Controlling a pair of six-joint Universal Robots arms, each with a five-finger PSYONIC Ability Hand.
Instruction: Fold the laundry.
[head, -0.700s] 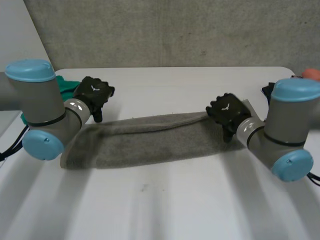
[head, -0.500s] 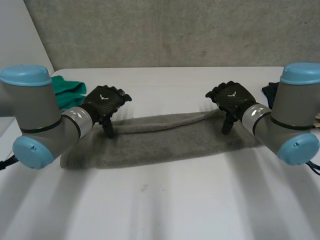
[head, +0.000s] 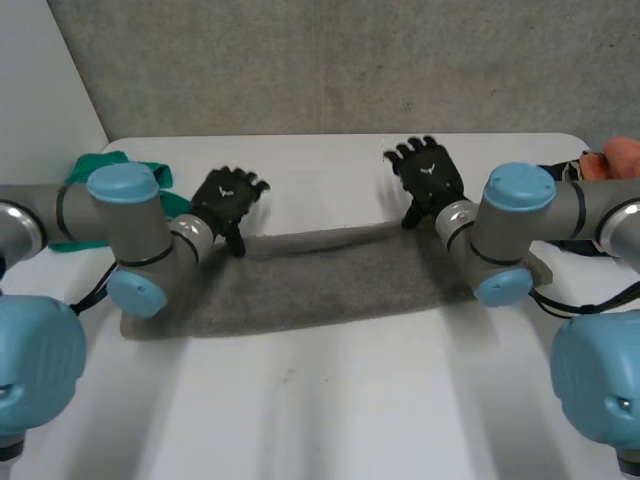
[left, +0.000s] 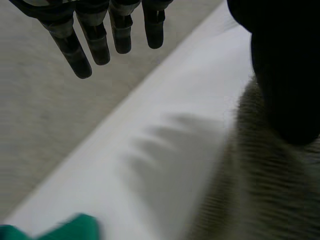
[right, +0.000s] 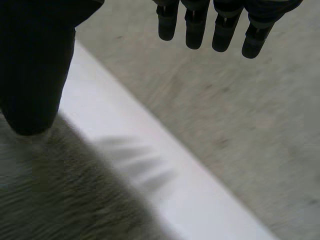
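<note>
Start at the left of the white table (head: 330, 400): a green cloth (head: 110, 168) lies crumpled near the left edge, clear of both hands; treat it as laundry not yet begun. Next, check the left hand (head: 228, 196), which hovers at the far long edge of the grey towel (head: 310, 285), near its left end. In the left wrist view its fingers (left: 97, 45) are straight and spread apart over bare table beyond the towel, with the thumb over the towel's edge; nothing is pinched, and you cannot tell whether the thumb tip touches the cloth. The towel itself lies flat across the middle of the table as a long narrow band, with a raised lip along its far edge; judge this as one lengthwise fold completed. Move on to the right hand (head: 428, 178), at the same far edge near the towel's right end. In the right wrist view its fingers (right: 195, 30) are likewise straight and apart, thumb over the cloth, gripping nothing. At the table's right edge an orange-pink item (head: 622, 155) is too little in view to identify. Work outstanding, by estimate: fold the band across its length to make a compact stack, then deal with the green cloth
</note>
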